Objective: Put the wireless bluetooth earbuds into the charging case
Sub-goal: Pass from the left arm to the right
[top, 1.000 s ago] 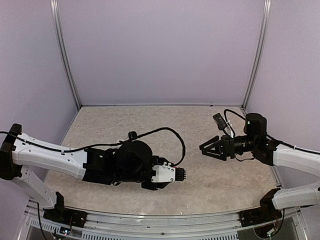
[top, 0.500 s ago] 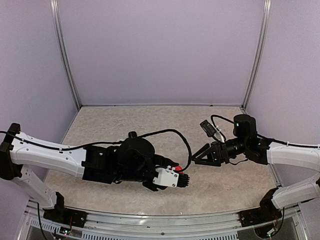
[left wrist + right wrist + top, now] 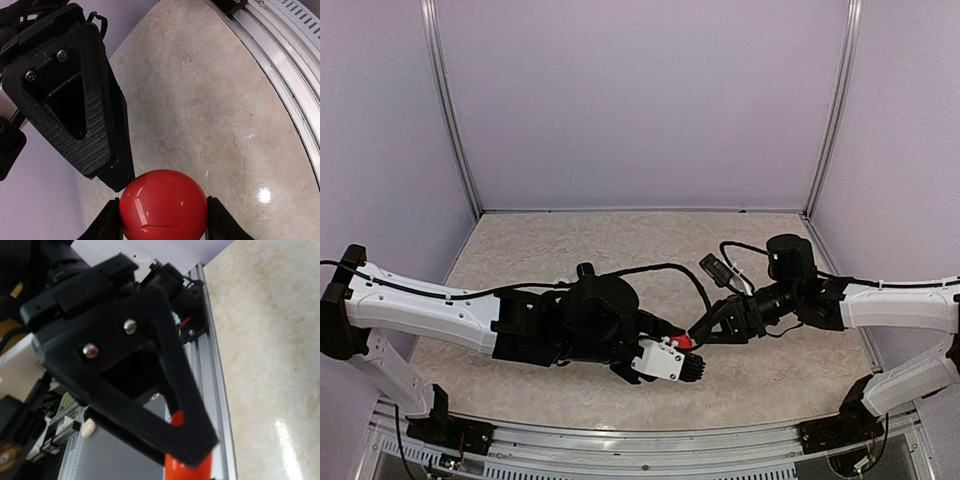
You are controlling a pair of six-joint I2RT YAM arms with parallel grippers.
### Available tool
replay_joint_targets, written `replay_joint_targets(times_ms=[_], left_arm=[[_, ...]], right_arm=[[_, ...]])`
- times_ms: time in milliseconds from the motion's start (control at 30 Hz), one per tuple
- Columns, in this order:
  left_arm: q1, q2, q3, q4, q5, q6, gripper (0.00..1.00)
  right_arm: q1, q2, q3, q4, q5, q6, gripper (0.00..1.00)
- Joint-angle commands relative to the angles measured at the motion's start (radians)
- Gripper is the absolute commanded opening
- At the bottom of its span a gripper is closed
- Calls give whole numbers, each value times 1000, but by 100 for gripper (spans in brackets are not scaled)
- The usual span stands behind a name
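left gripper (image 3: 163, 222) jaws clench red case (image 3: 163, 200); right gripper (image 3: 698, 336) jaws half hidden, state unclear.

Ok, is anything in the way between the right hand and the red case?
Nothing visible does. The right hand has its fingertip right at the red case, which the left hand grips from both sides.

The red, glossy, rounded charging case (image 3: 163, 202) sits pinched in the left hand (image 3: 163, 225), seemingly closed.
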Motion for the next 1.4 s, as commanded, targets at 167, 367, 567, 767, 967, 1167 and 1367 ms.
replay_joint_targets(times_ms=[167,367,567,767,967,1167,1367], left_arm=[[-11,27,52,-22,17,32,33],[-17,31,61,-31,15,46,33],[-22,28,57,-25,2,53,33],[-22,16,45,-19,-2,54,33],[-21,3,32,-3,-14,58,33],[-21,-14,28,6,7,54,33],[-21,-22,33,22,19,62,33]], right_arm=[[38,27,11,31,7,14,39],[56,50,2,58,-3,25,37],[62,67,-1,77,-9,35,39],[66,44,-18,88,-17,43,42],[66,16,-50,104,-13,64,42],[64,19,-56,117,7,67,44],[66,37,-37,119,14,61,39]])
